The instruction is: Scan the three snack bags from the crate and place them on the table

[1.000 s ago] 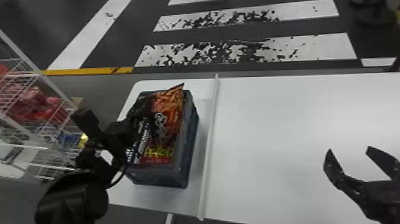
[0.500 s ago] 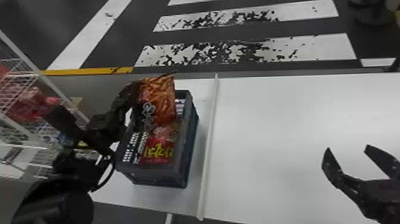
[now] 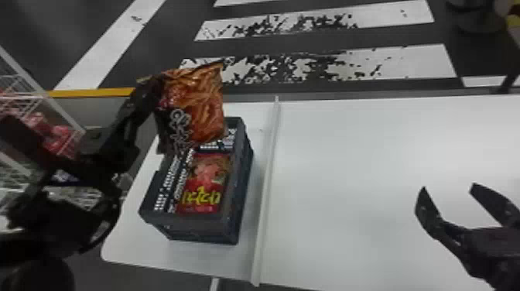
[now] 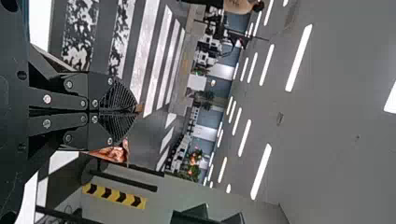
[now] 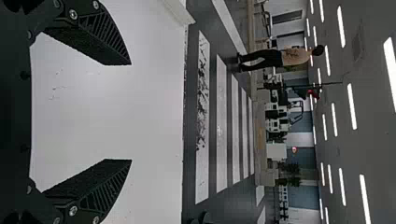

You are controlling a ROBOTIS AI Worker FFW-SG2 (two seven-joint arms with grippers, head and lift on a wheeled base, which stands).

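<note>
"While the left gripper [image 3: 155,80] clamps the orange bag [image 3: 203,106], which way does it lie?"
"Right of those jaws, over the crate [image 3: 193,228], upper-left frame; the right gripper [image 3: 449,187] gapes, lower right."

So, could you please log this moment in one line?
left claw shut on orange bag at crate's far end | red bag in crate | right claw open over table

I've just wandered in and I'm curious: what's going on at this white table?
A robot is taking snack bags out of a crate. Its left gripper holds an orange-and-black bag over the far end of the dark crate. A red bag lies inside. The right gripper is open above the table.
</note>
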